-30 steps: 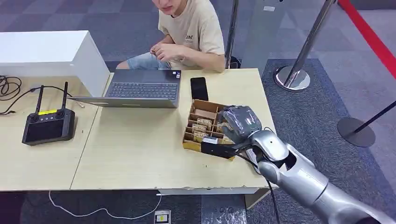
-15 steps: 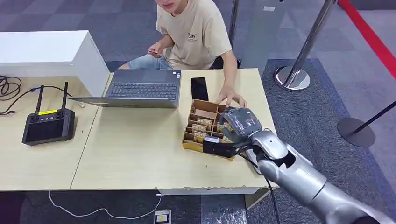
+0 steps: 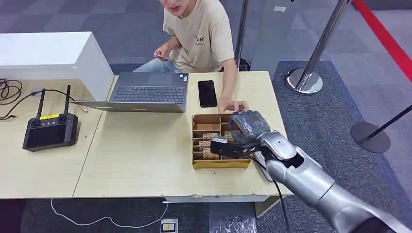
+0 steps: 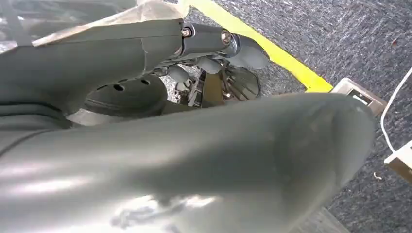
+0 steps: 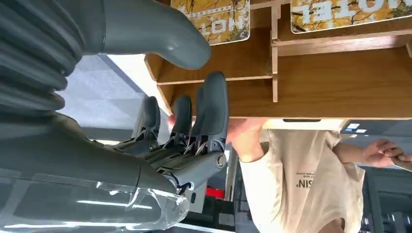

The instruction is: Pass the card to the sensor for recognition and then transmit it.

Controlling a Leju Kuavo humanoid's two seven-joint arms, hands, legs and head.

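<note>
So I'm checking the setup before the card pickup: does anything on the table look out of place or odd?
One thing: a person's hand rests at the far edge of the card box, right beside the robot's right hand, which hangs over the box. The laptop, phone and remote lie flat and tidy.

Cards (image 3: 210, 136) in box (image 3: 221, 163) (right of laptop (image 3: 145, 92))
</note>
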